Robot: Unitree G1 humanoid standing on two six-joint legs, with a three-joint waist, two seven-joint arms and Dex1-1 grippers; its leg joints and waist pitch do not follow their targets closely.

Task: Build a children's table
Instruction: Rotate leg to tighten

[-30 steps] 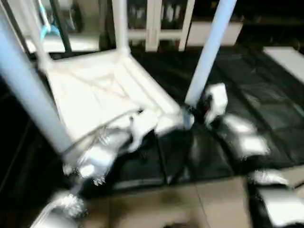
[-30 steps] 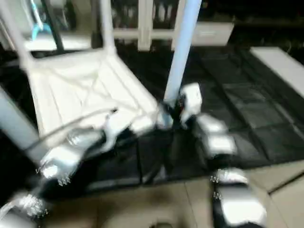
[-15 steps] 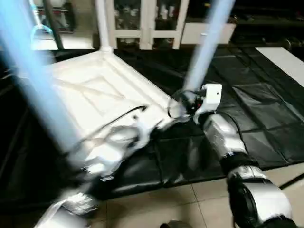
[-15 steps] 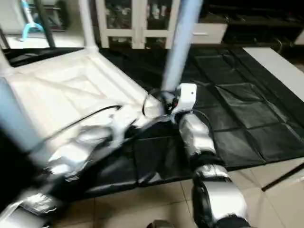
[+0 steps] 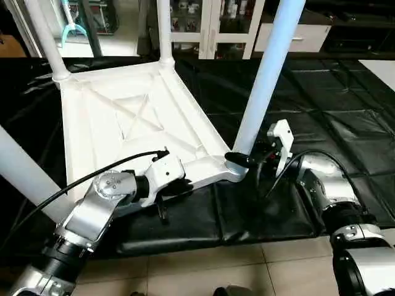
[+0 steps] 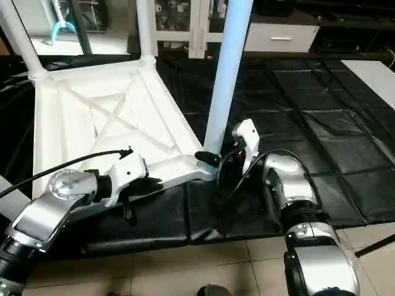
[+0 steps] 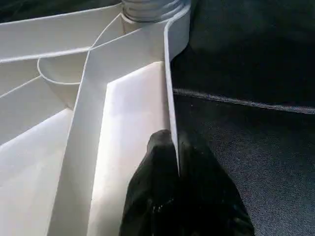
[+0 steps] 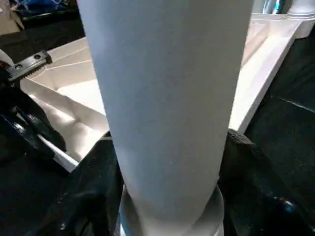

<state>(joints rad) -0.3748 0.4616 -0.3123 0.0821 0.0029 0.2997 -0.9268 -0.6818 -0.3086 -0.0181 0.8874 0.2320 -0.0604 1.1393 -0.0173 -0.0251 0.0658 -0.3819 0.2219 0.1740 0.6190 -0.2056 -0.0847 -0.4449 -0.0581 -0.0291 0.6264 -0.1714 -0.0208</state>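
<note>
Black floor mat (image 5: 345,117) under upturned table top (image 5: 123,123); cabinet (image 5: 210,24), seemingly glass-fronted, behind.

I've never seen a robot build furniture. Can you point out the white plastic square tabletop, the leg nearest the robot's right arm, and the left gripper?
White plastic square tabletop (image 5: 123,117): left eye view, ribbed underside.
Long white tube leg (image 5: 265,74): left eye view, mid-shaft.
Left gripper (image 7: 178,162): left wrist view, fingertips at the rim.

A black mat (image 5: 345,117) covers the tiled floor (image 5: 203,271), with a white glass-door cabinet (image 5: 213,21) behind.
</note>
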